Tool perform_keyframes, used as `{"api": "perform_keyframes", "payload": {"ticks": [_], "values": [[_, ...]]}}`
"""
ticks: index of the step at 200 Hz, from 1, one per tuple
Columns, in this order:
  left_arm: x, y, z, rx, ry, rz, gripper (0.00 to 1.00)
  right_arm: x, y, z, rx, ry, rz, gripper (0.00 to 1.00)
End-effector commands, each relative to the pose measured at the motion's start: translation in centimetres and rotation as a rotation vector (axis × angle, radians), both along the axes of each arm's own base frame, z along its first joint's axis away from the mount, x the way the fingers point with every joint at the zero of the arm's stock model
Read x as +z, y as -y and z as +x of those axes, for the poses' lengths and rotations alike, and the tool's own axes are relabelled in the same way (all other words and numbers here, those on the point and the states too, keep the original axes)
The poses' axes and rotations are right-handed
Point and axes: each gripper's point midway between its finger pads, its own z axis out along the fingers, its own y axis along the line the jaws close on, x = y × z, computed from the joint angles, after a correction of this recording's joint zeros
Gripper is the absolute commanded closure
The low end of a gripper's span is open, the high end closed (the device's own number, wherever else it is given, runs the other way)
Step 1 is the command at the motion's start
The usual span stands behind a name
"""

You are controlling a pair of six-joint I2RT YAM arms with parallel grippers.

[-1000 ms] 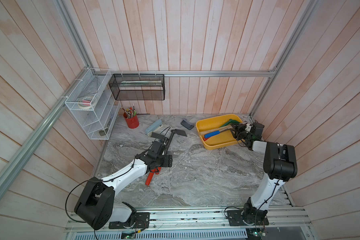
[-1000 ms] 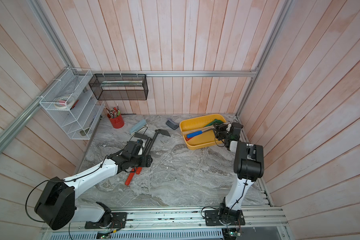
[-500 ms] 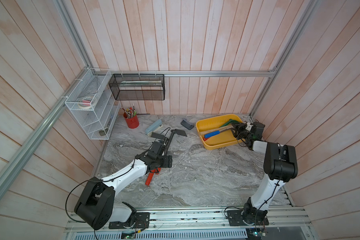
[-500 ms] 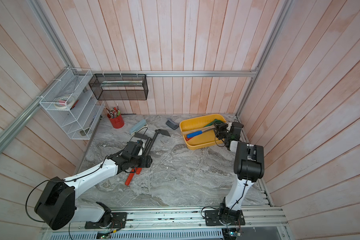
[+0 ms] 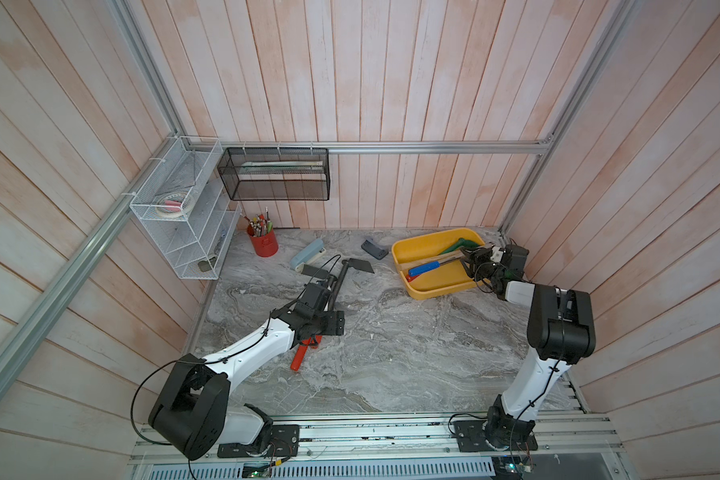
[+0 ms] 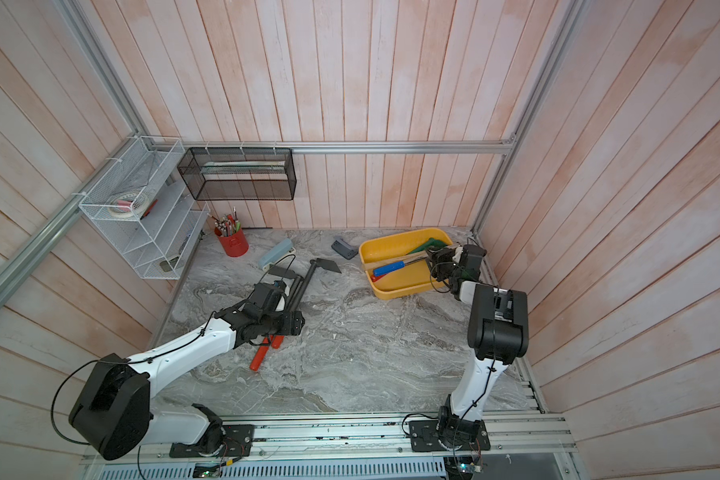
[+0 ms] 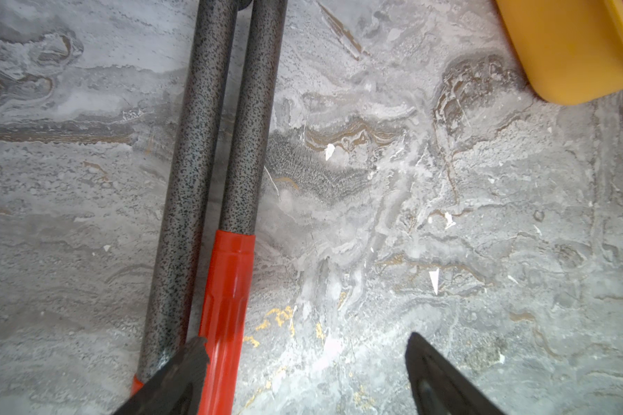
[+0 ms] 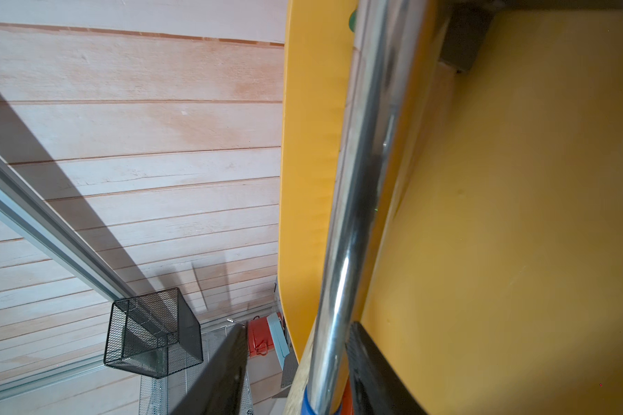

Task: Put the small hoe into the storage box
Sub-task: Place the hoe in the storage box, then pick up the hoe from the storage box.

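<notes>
- Change: I find none against a second ago. Both arms hold station, so the task has not advanced.
- Position of the small hoe (image 5: 360,266), with its dark speckled shaft, red grip and flat blade: on the grey marble table (image 5: 391,353), left of centre in both top views. It lies close alongside a similar red-gripped tool (image 5: 313,270), well apart from the shallow yellow plastic storage box (image 5: 441,291) at right.
- Jaws of the left gripper (image 7: 304,345): wide apart and empty, hovering over the red grips.
- Jaws of the right gripper (image 8: 299,328): partly open astride a chrome-shafted, blue-handled tool (image 5: 425,268) inside the box. A gap shows on one side, so I judge it is not clamped.
</notes>
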Motion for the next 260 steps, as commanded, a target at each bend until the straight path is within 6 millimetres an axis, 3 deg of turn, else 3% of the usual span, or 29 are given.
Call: {"api": "perform_keyframes", "payload": {"ticks": [1, 74, 193, 260], "values": [[0.0, -0.4, 0.0, 0.007, 0.009, 0.009, 0.12, 0.3, 0.5, 0.8, 0.000, 0.000, -0.053, 0.52], [-0.1, -0.5, 0.1, 0.009, 0.006, 0.014, 0.12, -0.9, 0.8, 1.7, 0.003, -0.025, -0.080, 0.51], [-0.3, -0.3, 0.2, 0.001, 0.001, 0.013, 0.12, -1.4, 0.5, -0.3, 0.019, -0.036, -0.118, 0.50], [-0.1, -0.3, 0.2, 0.004, 0.006, 0.013, 0.12, -1.9, 1.1, 1.4, 0.001, -0.028, -0.129, 0.49]]}}
